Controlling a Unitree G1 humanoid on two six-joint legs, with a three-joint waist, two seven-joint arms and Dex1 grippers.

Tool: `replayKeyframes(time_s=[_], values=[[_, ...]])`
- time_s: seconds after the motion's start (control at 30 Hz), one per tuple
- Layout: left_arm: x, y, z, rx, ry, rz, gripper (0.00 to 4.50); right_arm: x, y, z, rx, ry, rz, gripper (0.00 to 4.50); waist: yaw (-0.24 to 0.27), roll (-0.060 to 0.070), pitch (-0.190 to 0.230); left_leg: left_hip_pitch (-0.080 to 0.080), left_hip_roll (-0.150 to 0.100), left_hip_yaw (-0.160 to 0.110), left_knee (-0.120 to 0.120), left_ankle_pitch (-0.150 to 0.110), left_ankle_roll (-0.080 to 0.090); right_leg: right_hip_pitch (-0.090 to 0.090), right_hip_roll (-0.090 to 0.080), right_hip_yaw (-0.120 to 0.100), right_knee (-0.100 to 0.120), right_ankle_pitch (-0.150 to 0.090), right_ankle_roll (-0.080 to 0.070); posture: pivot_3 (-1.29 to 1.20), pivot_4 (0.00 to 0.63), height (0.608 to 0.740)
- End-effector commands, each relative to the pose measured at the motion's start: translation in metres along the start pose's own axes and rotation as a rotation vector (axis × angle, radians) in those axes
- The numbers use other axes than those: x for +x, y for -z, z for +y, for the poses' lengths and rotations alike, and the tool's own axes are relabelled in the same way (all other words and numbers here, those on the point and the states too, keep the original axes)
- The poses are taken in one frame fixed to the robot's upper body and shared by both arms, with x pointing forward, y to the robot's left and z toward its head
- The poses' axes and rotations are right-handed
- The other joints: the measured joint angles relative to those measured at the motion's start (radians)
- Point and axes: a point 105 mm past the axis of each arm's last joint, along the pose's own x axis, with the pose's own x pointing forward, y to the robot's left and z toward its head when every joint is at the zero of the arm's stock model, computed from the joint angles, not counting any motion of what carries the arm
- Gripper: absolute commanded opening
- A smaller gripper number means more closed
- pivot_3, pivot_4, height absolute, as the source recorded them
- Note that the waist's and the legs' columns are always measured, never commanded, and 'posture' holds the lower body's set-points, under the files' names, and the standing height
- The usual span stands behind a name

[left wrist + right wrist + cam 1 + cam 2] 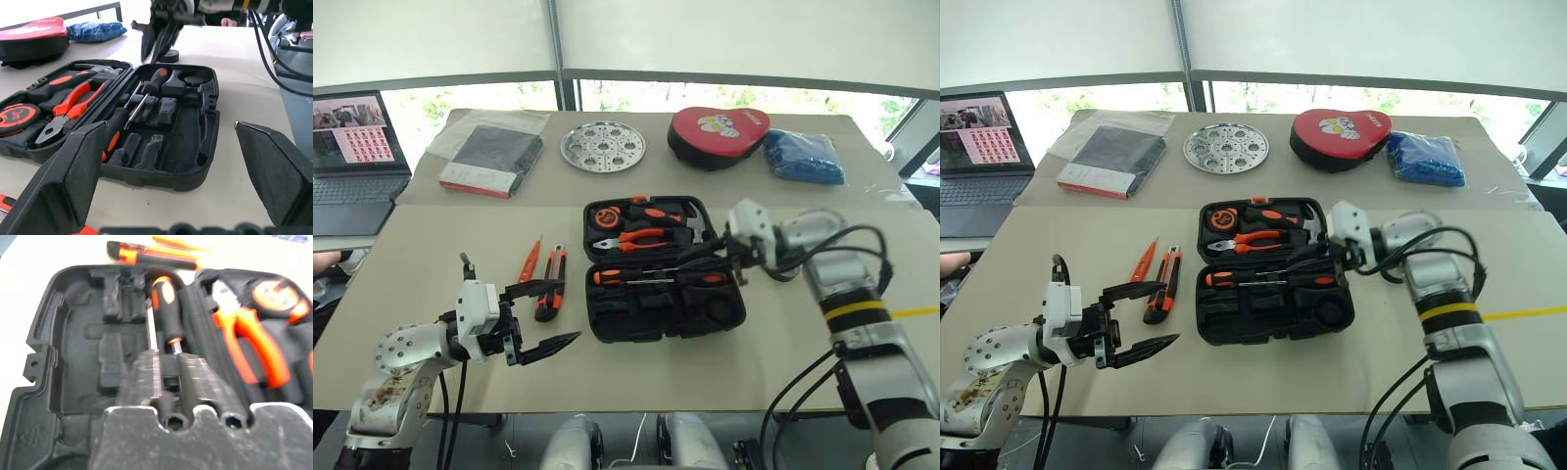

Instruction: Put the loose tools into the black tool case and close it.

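Observation:
The black tool case (607, 323) lies open in the middle of the table. Two screwdrivers (656, 278) lie side by side in its near half, and one orange-black handle (166, 308) is close under my right wrist camera. My right gripper (690, 257) is shut and empty. It points left over the right end of the case, just above the screwdrivers. The utility knife (551, 296) and the slim orange tester pen (530, 259) lie on the table left of the case. A black tape roll (169, 55) sits on the table right of the case. My left gripper (570, 310) hangs open near the case's front left corner.
The case's far half holds pliers (641, 238), a tape measure (605, 215) and a hammer (695, 225). On a separate table at the left is a laptop, and on the back table are a dark book in plastic (489, 157), a perforated metal disc (602, 145), a red-topped pouch (717, 132) and a blue bag (805, 155).

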Motion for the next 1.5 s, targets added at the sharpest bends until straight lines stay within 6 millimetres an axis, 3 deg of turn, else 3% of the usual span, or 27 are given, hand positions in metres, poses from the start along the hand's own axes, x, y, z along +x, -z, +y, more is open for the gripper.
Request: replayKeyframes(time_s=[0.03,0.47,0.57,0.7,0.77,0.8,0.93,1.07,1.17,1.3,1.5], values=[[-0.004,-0.004,0.001,0.017,0.001,0.009,4.50,0.001,0.002,-0.002,-0.049,0.016,0.035,0.07,0.000,0.000,0.000,0.000,0.000,0.000,0.000,0.000,0.000,0.000,0.000,0.000,0.000,0.000,0.000,0.00,0.150,0.740],[-0.004,0.002,0.002,0.017,-0.005,0.053,4.50,0.009,0.037,0.006,-0.014,0.008,0.218,0.07,0.001,0.000,0.000,0.005,0.000,0.000,0.000,0.000,0.000,0.004,0.000,0.000,0.000,0.000,0.000,0.00,0.150,0.740],[-0.007,0.006,0.013,0.008,-0.077,0.073,4.50,0.013,0.031,0.006,-0.017,0.019,0.191,0.07,0.001,0.000,0.000,0.010,0.000,0.000,-0.001,0.000,0.000,0.009,0.000,0.000,0.000,-0.001,-0.002,0.00,0.150,0.740],[-0.019,0.006,0.015,-0.012,-0.141,0.083,4.50,0.001,-0.007,0.000,-0.026,0.098,-0.032,0.07,0.000,0.000,0.000,0.011,0.001,-0.001,-0.001,-0.002,0.002,0.011,0.000,-0.001,0.001,-0.001,-0.002,0.00,0.150,0.740],[-0.040,0.006,0.021,-0.045,-0.257,0.078,4.50,-0.030,-0.030,-0.015,0.030,0.278,-0.181,0.60,0.000,0.000,0.000,0.010,0.001,-0.001,-0.002,0.000,0.000,0.009,0.000,-0.001,0.000,-0.001,-0.002,0.00,0.150,0.740],[-0.052,0.009,0.024,-0.078,-0.315,0.098,4.50,-0.041,-0.030,-0.010,0.019,0.279,-0.162,0.73,-0.001,0.000,0.000,0.008,0.002,-0.001,-0.002,0.000,-0.001,0.007,0.000,-0.001,0.000,-0.002,-0.003,0.00,0.150,0.740],[-0.097,0.020,0.032,-0.143,-0.516,0.179,4.50,-0.074,-0.022,0.001,-0.007,0.397,-0.101,2.02,0.004,0.001,0.000,0.004,0.001,-0.001,-0.003,0.000,-0.001,0.000,-0.007,-0.003,0.002,-0.002,-0.003,0.00,0.150,0.740],[-0.146,0.040,0.037,-0.208,-0.751,0.357,4.50,-0.094,-0.027,0.035,-0.015,0.405,-0.249,3.41,0.004,-0.001,0.000,0.005,0.000,-0.001,-0.004,-0.003,0.003,0.002,-0.007,-0.005,0.001,-0.003,-0.004,0.00,0.150,0.740],[-0.164,0.046,0.033,-0.281,-0.810,0.438,4.50,-0.103,-0.021,0.055,-0.038,0.445,-0.282,4.46,0.004,-0.001,0.000,0.008,0.000,0.000,-0.007,-0.003,0.004,0.003,-0.005,-0.004,0.001,-0.003,-0.004,0.00,0.150,0.740],[-0.165,0.051,0.040,-0.304,-0.813,0.547,4.50,-0.104,-0.021,0.068,0.001,0.427,-0.333,4.49,0.002,-0.002,0.001,0.010,0.000,0.001,-0.007,-0.004,0.005,0.005,-0.004,-0.003,0.002,-0.003,-0.004,0.00,0.150,0.740],[-0.105,0.033,0.072,-0.403,-0.729,0.482,4.50,-0.093,-0.060,0.066,-0.090,0.362,-0.399,4.49,0.016,-0.002,0.001,0.011,0.000,0.000,-0.007,0.000,0.003,0.004,-0.003,-0.003,0.004,-0.001,-0.007,0.00,0.150,0.740]])
